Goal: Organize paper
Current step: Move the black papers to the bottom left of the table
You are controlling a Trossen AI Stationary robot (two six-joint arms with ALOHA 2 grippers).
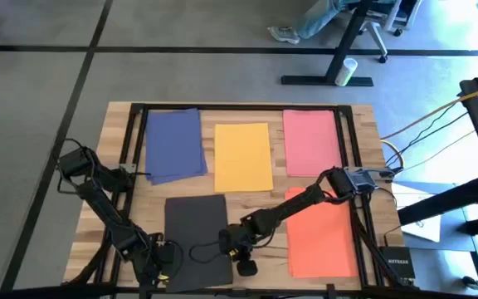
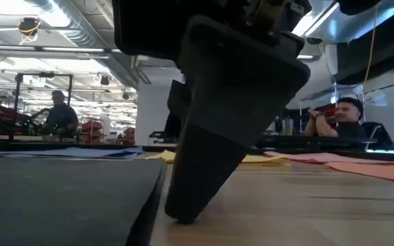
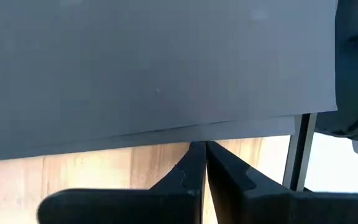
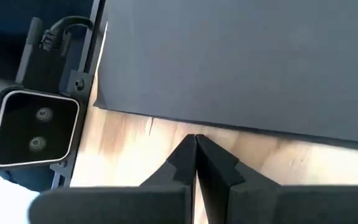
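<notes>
Wooden table holds five paper stacks — blue, yellow, pink, orange, black. Left gripper and right gripper flank the black stack's near edge, fingers pressed together, empty.

A dark gripper is touching the wooden table beside the dark grey-black paper; blue, yellow and orange sheets are lying behind.
</notes>
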